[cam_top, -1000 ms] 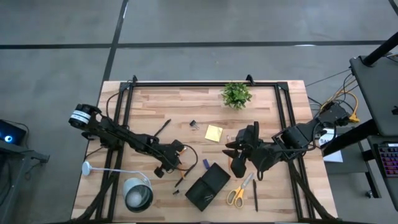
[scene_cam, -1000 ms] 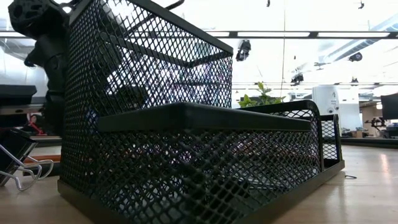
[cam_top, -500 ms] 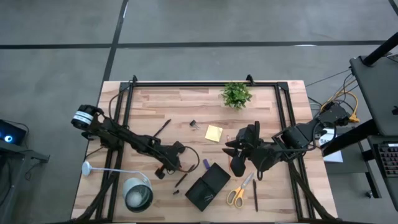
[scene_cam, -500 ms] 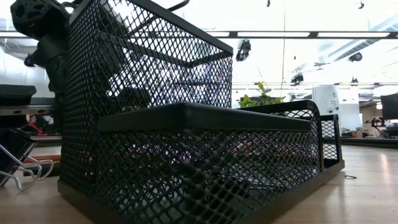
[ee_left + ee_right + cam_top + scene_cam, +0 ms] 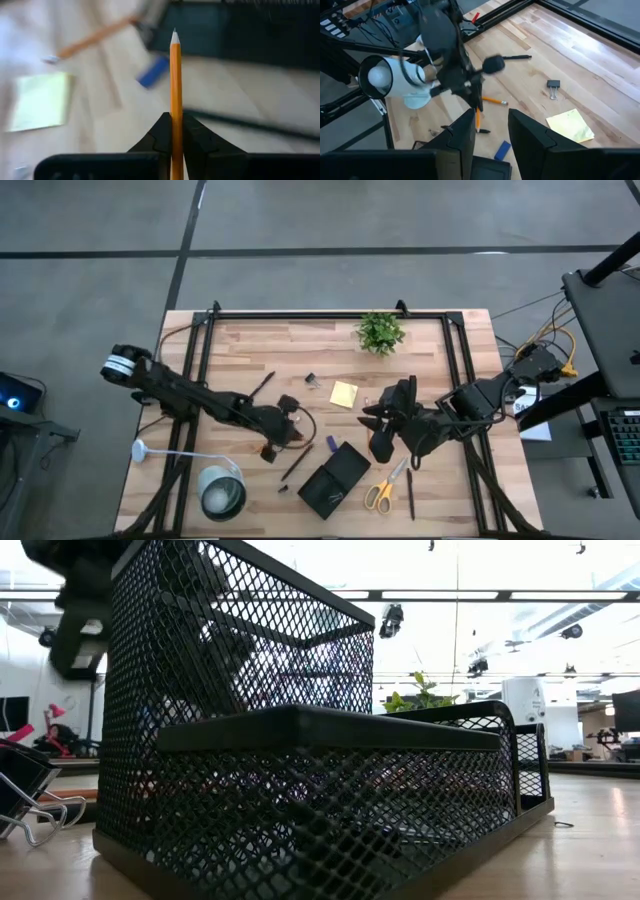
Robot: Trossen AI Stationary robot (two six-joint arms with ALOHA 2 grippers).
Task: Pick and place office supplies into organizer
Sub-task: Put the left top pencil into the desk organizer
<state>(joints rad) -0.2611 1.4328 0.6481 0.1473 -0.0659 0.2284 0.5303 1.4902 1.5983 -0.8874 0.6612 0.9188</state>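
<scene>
While the right arm waits over the table, the left gripper (image 5: 281, 427) hangs just up and to the left of the organizer (image 5: 334, 480), its fingers (image 5: 196, 142) pinched narrow around an orange pencil (image 5: 175, 95). From the left wrist view the pencil stands straight up between the two dark pads, its sharpened tip pointing toward the organizer's dark mesh wall. Seen from the right wrist, that same pencil hangs from the left gripper, off the wood.

The organizer sits tilted on the table near the front edge, a black mesh tray that fills most of the low view. Taking it as the landmark: a small blue piece (image 5: 329, 444) lies just beside its upper left corner, a black pen (image 5: 295, 465) lies slanted to its left, and a second orange pencil (image 5: 492, 101) lies on the wood a little further that way. The yellow sticky-note pad (image 5: 344, 394) lies above it, with a small binder clip (image 5: 311, 381) up and to the left of the pad. The yellow-handled scissors (image 5: 381, 490) lie just to the organizer's right, and another black pen (image 5: 410, 501) lies beyond them.

The right gripper (image 5: 381, 430) hovers up and to the right of the organizer, fingers (image 5: 532, 137) parted with nothing between them.
</scene>
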